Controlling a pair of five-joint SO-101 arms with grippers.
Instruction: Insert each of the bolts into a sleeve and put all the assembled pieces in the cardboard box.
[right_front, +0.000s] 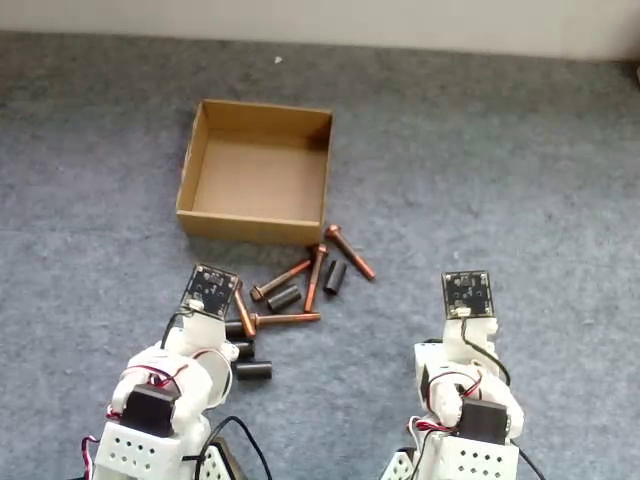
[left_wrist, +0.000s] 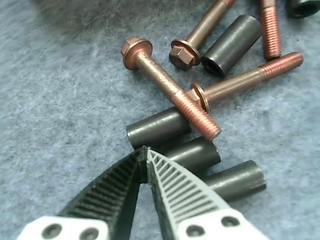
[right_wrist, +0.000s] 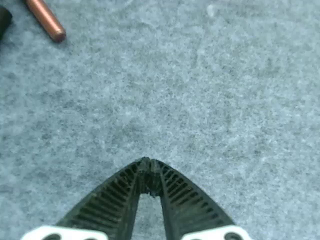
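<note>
1. High view: The cardboard box (right_front: 250, 226) sits open on the gray mat (right_front: 500, 150). Just in front of its near wall is a small heap of copper bolts (right_front: 316, 277) and dark sleeves (right_front: 335, 277). They all lie outside the box. The bolts lie loose beside the sleeves. The left arm (right_front: 165, 395) stands over the near side of the heap. The right arm (right_front: 465, 400) stands well apart from the heap, over bare mat.

2. Left wrist view: The left claw (left_wrist: 146, 159) has its two tips pressed together, and it is pinching nothing. The tips are right at three sleeves that lie side by side. The nearest sleeve (left_wrist: 235, 180) is beside the claw, the middle sleeve (left_wrist: 195, 154) is just past the tips, and the far sleeve (left_wrist: 155, 129) lies behind that. A long bolt (left_wrist: 170, 87) lies slanted with its screw end on top of the far sleeve. A second bolt (left_wrist: 245, 79) has its head touching the long bolt. Farther off, a fourth sleeve (left_wrist: 232, 44) lies just beside a third bolt (left_wrist: 200, 32).

3. Right wrist view: The right claw (right_wrist: 147, 169) also has its tips pressed together, with nothing between them. It is over the gray mat. The screw end of one bolt (right_wrist: 46, 21) shows well apart from the claw.
</note>
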